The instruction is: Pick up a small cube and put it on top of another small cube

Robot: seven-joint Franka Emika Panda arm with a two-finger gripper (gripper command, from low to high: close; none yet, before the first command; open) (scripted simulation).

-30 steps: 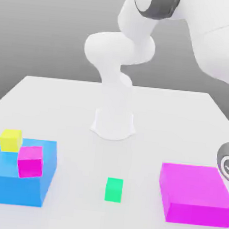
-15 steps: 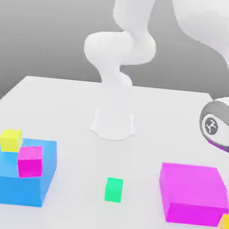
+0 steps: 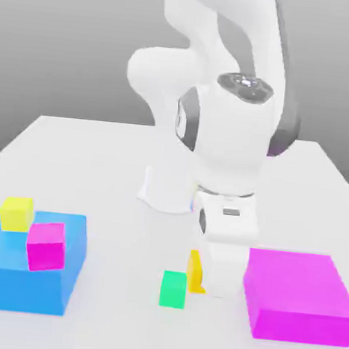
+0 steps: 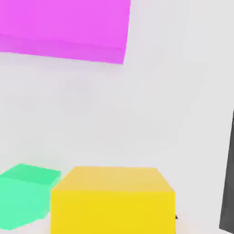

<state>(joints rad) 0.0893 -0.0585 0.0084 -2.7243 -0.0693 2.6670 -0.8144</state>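
Swung in from the exterior view's right edge to centre within the last second; now hanging low over the table (image 3: 88, 162), between green cube (image 3: 172, 289) and magenta slab (image 3: 296, 296). Gripper (image 3: 197, 279) pinching orange cube (image 3: 194, 271), jaws pressed tight on it. Half a second ago, same cube at the far lower right corner, past the slab; now just beside the green cube, on its exterior-view right, apart from it. In hand view, orange cube (image 4: 112, 201) close under the camera, green cube (image 4: 25, 194) next to it, slab (image 4: 64, 27) further off.

Pick done, carry nearly done. Orange cube looking higher than the green one rather than level with it, so probably needing a short shift over and a lowering before release. Should pass above the green cube if moved across at this height.

Untouched: blue block (image 3: 26, 268) with yellow cube (image 3: 16, 213) and small magenta cube (image 3: 46, 245) on it.
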